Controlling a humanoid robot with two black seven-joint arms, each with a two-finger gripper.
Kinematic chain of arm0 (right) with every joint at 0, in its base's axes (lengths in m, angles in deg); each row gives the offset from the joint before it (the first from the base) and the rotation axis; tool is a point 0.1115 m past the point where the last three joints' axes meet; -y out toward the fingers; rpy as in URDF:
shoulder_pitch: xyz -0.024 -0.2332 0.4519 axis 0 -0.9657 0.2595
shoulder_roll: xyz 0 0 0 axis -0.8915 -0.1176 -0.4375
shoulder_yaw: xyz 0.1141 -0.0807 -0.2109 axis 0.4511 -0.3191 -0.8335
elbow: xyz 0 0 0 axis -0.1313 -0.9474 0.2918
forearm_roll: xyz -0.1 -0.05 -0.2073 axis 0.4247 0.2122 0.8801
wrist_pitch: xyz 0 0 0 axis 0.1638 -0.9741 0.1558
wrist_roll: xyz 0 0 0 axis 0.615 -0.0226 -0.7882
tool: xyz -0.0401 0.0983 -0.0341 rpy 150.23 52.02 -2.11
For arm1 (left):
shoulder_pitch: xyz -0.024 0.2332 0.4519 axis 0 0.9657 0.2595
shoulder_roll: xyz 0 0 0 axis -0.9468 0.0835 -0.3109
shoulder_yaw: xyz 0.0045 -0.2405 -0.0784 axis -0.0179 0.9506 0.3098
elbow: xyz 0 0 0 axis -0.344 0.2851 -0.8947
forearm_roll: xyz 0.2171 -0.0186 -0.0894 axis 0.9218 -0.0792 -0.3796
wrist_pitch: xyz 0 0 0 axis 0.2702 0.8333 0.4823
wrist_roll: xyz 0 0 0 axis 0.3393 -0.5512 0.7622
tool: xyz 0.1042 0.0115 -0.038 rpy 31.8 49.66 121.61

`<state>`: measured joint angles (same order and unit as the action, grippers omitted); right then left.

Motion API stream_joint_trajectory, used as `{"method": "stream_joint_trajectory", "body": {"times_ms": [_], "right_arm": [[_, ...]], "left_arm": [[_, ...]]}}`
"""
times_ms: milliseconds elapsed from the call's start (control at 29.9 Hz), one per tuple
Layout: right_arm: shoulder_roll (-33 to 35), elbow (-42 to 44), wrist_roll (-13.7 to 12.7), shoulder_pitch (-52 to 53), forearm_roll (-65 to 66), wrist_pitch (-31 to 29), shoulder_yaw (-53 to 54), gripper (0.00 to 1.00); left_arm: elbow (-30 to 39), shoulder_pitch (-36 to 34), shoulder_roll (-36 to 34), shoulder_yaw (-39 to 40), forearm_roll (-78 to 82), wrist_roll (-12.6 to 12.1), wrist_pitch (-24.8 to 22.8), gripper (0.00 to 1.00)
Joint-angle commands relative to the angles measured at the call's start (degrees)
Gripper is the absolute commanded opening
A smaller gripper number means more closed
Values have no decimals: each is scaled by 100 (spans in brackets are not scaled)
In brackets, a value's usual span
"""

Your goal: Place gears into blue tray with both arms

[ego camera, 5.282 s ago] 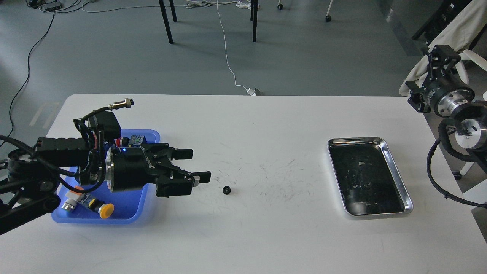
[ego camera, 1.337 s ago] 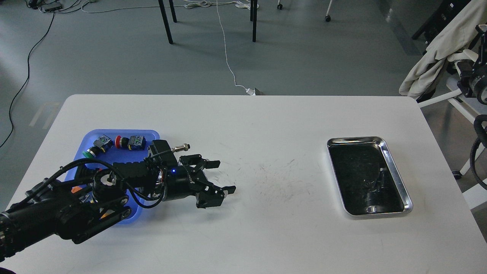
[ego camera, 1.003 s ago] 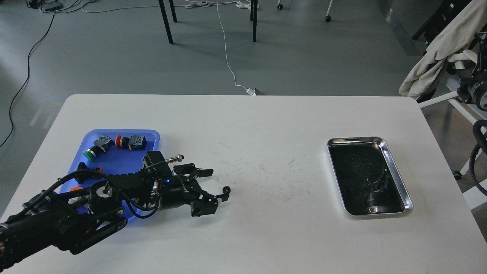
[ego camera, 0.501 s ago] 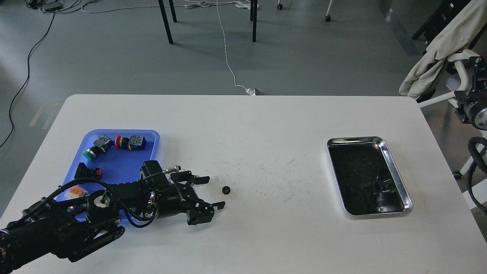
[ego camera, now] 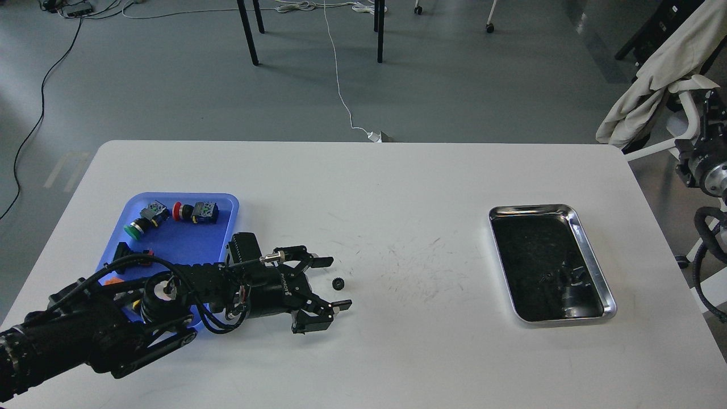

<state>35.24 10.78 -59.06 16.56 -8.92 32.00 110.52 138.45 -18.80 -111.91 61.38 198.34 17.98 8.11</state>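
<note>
- right hand cut off at frame edge, state unreadable
- tiny black toothed gear [ego camera: 338, 282] lies between spread fingers of left hand [ego camera: 334, 283], wide, untouched

Grey floor [ego camera: 170, 85], white cable [ego camera: 339, 85], table legs [ego camera: 248, 34]

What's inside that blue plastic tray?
The rectangular blue plastic tray holds a green-capped push-button switch, a red-capped one and a black switch. The black left arm covers its near part.
</note>
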Motion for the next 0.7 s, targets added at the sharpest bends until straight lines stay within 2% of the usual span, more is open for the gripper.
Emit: {"method": "stream_joint_trajectory", "body": {"times_ms": [0, 167, 468, 669], "right_arm": [[0, -10, -1, 9, 0, 0, -2, 99], [0, -10, -1, 18, 0, 0, -2, 99], [0, -10, 8, 18, 0, 0, -2, 99], [0, -10, 8, 27, 0, 9, -2, 99]], "left_arm": [[-77, -119, 22, -6, -1, 0, 61, 95], [-94, -101, 92, -85, -1, 0, 289, 92], [-164, -224, 101, -366, -1, 0, 342, 92], [-454, -206, 276, -393, -1, 0, 588, 85]]}}
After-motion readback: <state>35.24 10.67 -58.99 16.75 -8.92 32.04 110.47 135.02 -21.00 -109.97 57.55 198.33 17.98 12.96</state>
